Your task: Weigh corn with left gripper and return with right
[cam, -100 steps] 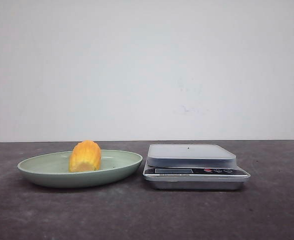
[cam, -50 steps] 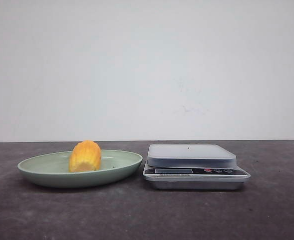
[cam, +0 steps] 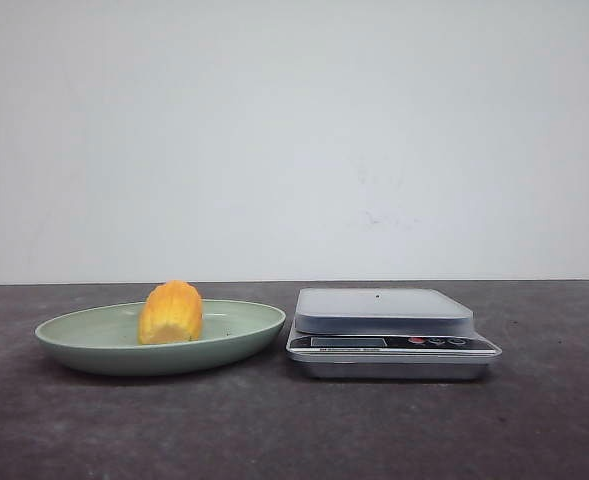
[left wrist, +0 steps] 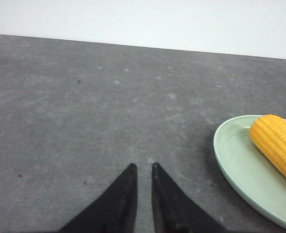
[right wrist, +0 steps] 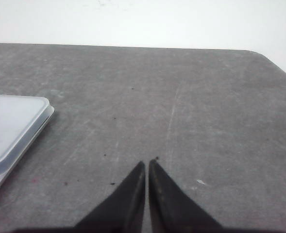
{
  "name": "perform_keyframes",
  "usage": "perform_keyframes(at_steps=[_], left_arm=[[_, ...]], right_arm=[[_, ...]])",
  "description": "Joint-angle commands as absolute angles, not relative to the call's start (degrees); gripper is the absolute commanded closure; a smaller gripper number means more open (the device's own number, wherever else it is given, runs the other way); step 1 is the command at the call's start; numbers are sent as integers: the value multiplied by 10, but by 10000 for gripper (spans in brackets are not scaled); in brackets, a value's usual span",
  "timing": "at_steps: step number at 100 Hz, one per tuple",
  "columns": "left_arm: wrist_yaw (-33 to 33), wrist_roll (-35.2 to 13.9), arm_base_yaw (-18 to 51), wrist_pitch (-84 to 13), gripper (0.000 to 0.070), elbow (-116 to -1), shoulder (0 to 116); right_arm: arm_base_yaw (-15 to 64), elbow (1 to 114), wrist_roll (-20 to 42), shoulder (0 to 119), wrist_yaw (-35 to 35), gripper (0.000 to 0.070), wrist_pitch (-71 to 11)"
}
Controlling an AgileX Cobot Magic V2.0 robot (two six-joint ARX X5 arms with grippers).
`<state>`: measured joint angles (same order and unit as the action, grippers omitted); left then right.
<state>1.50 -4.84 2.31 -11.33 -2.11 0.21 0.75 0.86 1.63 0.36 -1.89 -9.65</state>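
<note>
On the dark tabletop (cam: 274,430), nothing of the weighing job is under way yet: the left gripper (left wrist: 143,167) is hovering low over bare surface with its black fingers nearly touching and nothing between them, while the corn (cam: 171,312) is lying on its side in the pale green plate (cam: 94,345), ahead of that claw and off toward the scale's side of it. Judging by the layout, the first step calls for the left claw to be spreading wide, swinging across over the plate's rim and coming down across the cob's ridged middle rather than its rounded end, since a stubby cob is likely to be rolling or slipping from a tip-only pinch. Beside the plate, just apart from it, the digital scale (cam: 392,335) is standing with its platform bare and holding nothing; its display is too small to read. Farther right, the right gripper (right wrist: 147,166) is idling over open table with its fingers likewise pressed almost together and empty, the scale's corner (right wrist: 14,126) lying ahead of it and well off to the plate's side.
</note>
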Motion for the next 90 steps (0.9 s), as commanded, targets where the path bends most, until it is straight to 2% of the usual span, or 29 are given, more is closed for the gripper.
perform_keyframes(at_steps=[1, 26, 41, 65, 81, 90], left_arm=[[15, -39, 23, -120, 683, -13, 2], [15, -45, 23, -121, 683, -13, 2], [15, -102, 23, -122, 683, -13, 2], [15, -106, 23, -110, 684, -13, 2], [16, -152, 23, -112, 688, -20, 2], [10, -211, 23, -109, 688, -51, 6]], right_arm=[[8, 7, 13, 2, -19, 693, -90], [8, 8, 13, 2, -20, 693, -93], [8, 8, 36, 2, -30, 693, -99], [8, 8, 50, 2, -35, 693, -99], [8, 11, 93, 2, -32, 694, -94], [8, 45, 152, 6, -30, 696, -103]])
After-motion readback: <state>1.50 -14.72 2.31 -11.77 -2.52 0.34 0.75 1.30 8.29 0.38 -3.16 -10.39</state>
